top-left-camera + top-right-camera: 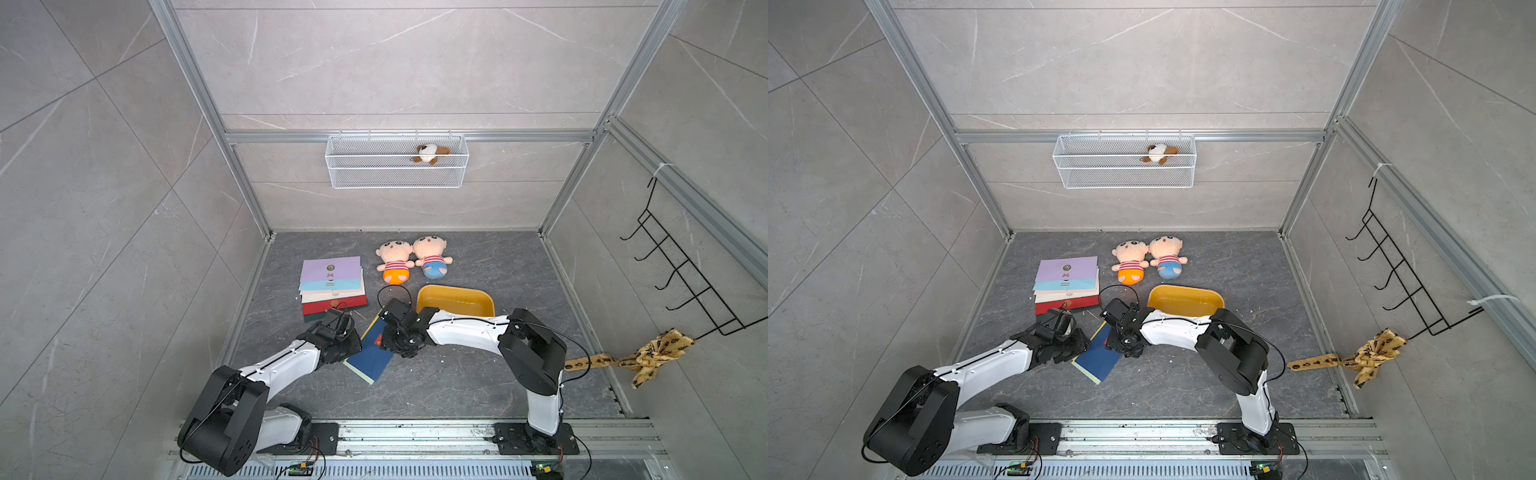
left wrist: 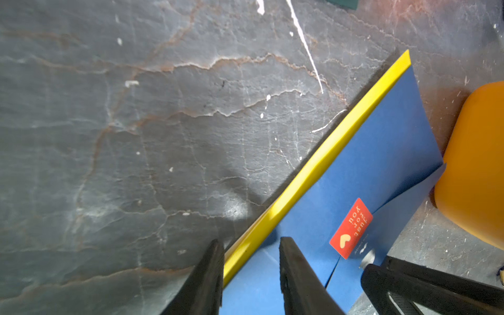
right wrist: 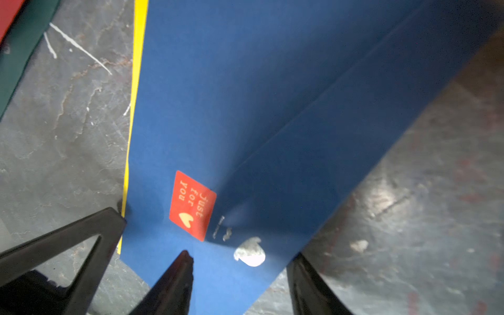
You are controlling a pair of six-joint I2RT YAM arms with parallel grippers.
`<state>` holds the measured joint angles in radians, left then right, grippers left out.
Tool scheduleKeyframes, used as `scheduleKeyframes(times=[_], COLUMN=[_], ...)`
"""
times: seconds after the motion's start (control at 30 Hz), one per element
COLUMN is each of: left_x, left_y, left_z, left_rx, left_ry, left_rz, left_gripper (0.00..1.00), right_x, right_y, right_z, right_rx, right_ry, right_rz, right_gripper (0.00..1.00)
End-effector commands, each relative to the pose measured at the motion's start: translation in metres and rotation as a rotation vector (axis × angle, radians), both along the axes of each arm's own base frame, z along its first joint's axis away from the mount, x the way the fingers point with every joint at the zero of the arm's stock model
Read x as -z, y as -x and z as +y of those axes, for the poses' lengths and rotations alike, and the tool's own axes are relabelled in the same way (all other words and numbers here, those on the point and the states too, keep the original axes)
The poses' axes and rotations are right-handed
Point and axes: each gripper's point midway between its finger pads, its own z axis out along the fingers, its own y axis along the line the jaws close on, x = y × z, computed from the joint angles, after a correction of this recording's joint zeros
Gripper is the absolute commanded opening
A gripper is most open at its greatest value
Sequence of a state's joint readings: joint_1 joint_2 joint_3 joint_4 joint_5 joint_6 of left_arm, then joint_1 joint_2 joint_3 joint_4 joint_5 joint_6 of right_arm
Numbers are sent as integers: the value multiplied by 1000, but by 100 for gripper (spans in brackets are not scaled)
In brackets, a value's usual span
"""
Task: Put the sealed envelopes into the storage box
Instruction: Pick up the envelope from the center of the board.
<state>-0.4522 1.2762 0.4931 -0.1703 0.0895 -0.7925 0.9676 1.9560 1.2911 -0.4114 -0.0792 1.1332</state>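
while the left gripper (image 2: 249, 241) and right gripper (image 3: 242, 253) both hang low over the dark stone floor (image 1: 457, 374), counts from both top views:
- one shallow mustard-yellow plastic tray (image 1: 457, 289)
- one fanned pile of flat paper envelopes (image 1: 332, 291), five colours showing: lilac on top, then light blue, cream, red, dark green
- two more apart from the pile: a navy paper envelope (image 1: 372, 355) lying on a yellow paper envelope (image 2: 313, 169)
- two plush dolls behind the tray, one in orange shorts (image 1: 392, 259), one in blue shorts (image 1: 432, 255)
- one white wire mesh basket (image 1: 397, 176) on the back wall, holding one small brown-and-white plush toy (image 1: 430, 153)

navy/yellow pair: on the floor outside the tray, nearer the robot than pile and tray, one navy corner just beside the tray's wall

in both top views the jaws cannot be made out. wrist views show the yellow strip along navy's long edge, navy bowed along its crease, and a red rectangular sticker (image 3: 192, 206) reading "just for you"

left gripper: jaws partly apart, straddling the pair's long edge, one finger over bare floor, one over navy; contact cannot be told

right gripper: jaws apart, unclenched; one finger over navy's face near the sticker, the other just off navy's edge
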Motion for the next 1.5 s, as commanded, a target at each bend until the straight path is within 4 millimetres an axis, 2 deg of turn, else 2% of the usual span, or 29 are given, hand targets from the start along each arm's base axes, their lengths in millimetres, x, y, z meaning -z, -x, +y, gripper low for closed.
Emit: scheduleKeyframes(times=[0.0,0.3,0.57,0.7,0.8,0.87,0.97,1.17,1.33,1.47], left_x=[10,12,12,13,12,11,7,-3,-13,-29], left_y=[11,12,13,13,14,13,12,9,6,2], left_z=[0,0,0,1,0,0,0,-3,0,9], left_rx=[16,18,20,16,16,16,10,5,-9,-41], left_ry=[-16,-22,-21,-23,-21,-19,-8,17,12,-18], left_rz=[56,59,59,59,56,52,38,6,-25,-67], left_gripper=[39,39,39,39,40,40,41,43,48,56], right_x=[-5,-38,-54,-57,-47,-46,-50,-51,-66,-89], right_y=[0,-8,-9,-9,-9,-9,-11,-17,-24,-30], right_z=[11,28,44,47,47,53,60,65,60,42], right_rx=[-8,-24,-20,-19,-3,-14,-29,-55,-102,-188], right_ry=[-29,-116,-231,-258,-266,-291,-328,-355,-358,-285], right_rz=[2,-44,-53,-61,-51,-48,-59,-60,-93,-145], right_gripper=[58,57,54,46,35,29,15,1,0,0])
